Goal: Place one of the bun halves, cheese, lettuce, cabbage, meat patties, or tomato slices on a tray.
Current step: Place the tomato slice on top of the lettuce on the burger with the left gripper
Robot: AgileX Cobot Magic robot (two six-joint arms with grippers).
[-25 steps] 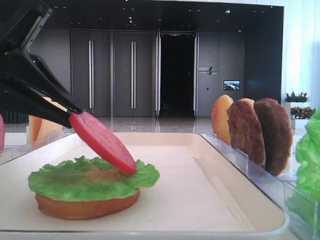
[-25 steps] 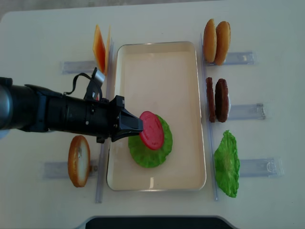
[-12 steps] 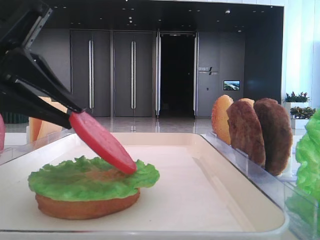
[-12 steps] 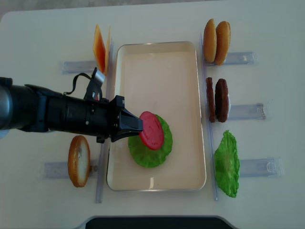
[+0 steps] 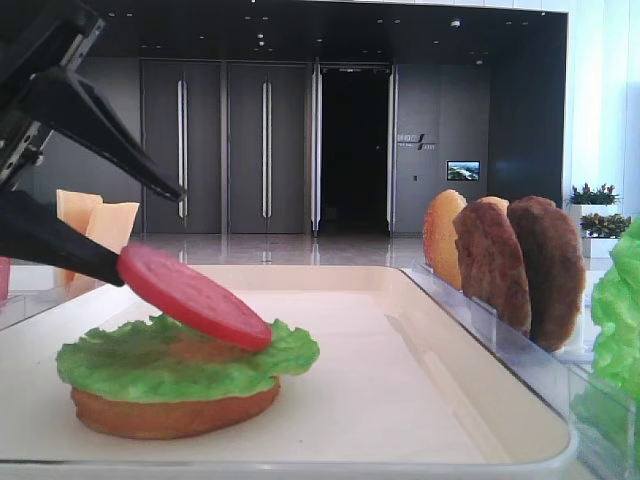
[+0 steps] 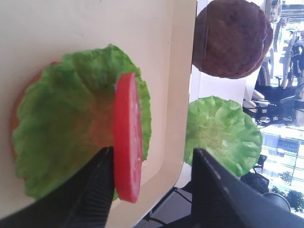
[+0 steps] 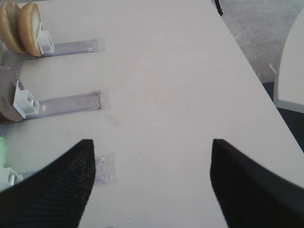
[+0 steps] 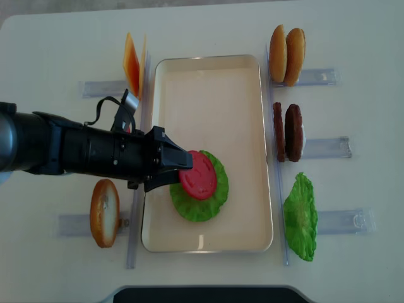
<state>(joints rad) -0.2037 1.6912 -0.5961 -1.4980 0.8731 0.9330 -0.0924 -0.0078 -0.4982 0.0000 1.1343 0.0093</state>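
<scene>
Leaning on the lettuce (image 5: 180,355) at the near-left part of the tray (image 8: 246,151), the tomato slice (image 5: 192,296) is propped against the lower finger of the left gripper (image 5: 95,215), whose jaws are spread apart. A stiff, light, glossy disc is judged likely to slide; its rim is best pinched.

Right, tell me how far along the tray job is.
Done: a bun half lies on the tray with lettuce on top. In hand: the left gripper stands open around the tomato slice, which leans tilted, far edge on the lettuce, near edge propped on the lower finger. Left: back the gripper away so the slice drops flat. The right gripper is open over bare table.
</scene>
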